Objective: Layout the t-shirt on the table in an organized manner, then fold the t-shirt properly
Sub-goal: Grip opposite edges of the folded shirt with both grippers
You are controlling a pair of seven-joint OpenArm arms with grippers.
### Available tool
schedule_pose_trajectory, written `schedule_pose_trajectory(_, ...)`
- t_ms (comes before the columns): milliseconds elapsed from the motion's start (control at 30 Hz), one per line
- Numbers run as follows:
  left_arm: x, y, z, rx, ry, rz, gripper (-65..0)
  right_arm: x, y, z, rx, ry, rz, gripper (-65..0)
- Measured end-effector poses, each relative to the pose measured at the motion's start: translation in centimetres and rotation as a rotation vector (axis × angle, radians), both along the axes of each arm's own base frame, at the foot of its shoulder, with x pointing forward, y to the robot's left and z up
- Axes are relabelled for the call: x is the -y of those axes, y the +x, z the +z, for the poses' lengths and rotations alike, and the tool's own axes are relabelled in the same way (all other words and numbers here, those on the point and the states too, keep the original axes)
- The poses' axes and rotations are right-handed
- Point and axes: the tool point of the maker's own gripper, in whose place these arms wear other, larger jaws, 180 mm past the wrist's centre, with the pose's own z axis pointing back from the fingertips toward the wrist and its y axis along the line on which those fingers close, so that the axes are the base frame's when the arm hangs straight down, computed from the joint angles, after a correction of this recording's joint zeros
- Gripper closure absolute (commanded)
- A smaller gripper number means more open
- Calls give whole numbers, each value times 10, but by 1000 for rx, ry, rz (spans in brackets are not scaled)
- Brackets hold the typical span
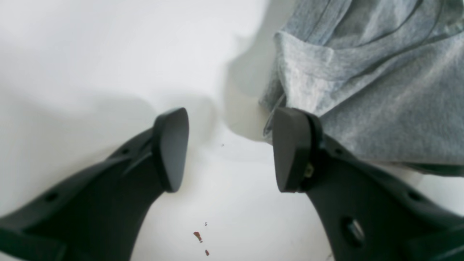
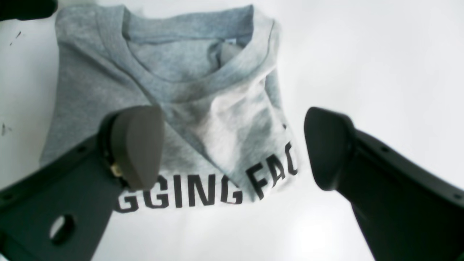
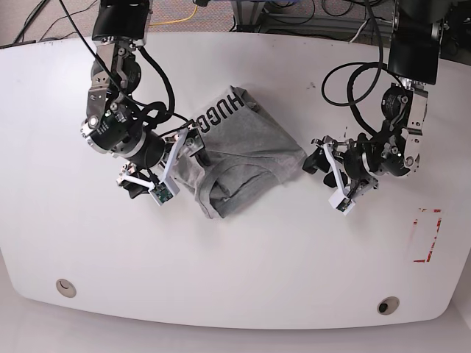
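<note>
t-shirt [image 2: 203, 108] lettering partly hidden by right tool [image 2: 232, 148], blurred

Left gripper [image 1: 230, 148]: we note jaws parted, nothing between them, arm reaching in from the bench's far edge. Right gripper [image 2: 232, 145]: we note jaws spread wide, empty, wrist angled down, arm likewise from the far edge.
</note>
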Motion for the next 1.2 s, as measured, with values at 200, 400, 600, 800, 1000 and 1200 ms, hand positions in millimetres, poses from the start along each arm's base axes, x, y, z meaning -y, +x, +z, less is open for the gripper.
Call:
schedule_pose_trajectory(200, 22, -11, 20, 67, -28, -50, -344, 2, 25, 8, 24, 11, -9, -583)
schedule_pose_trajectory(400, 62, -26, 34, 103, -116, -96, -344, 4, 62, -8, 0, 95, -36, -583)
schedule_pose_trajectory(600, 87, -44, 26, 49, -197, -91, -344, 14, 78, -48, -100, 138, -81, -583)
schedule_pose_trajectory(800, 123, -67, 25, -14, -341, -92, -344, 25, 73, -72, -126, 144, -36, -507)
schedule_pose_trajectory(1000, 152, -90, 15, -74, -383, -116, -343, 46, 65, -82, -150, 108, -49, -325)
schedule_pose_trajectory(1200, 161, -98, -6, -113, -322, -134, -343, 52, 56, -91, -169, 98, -58, -184)
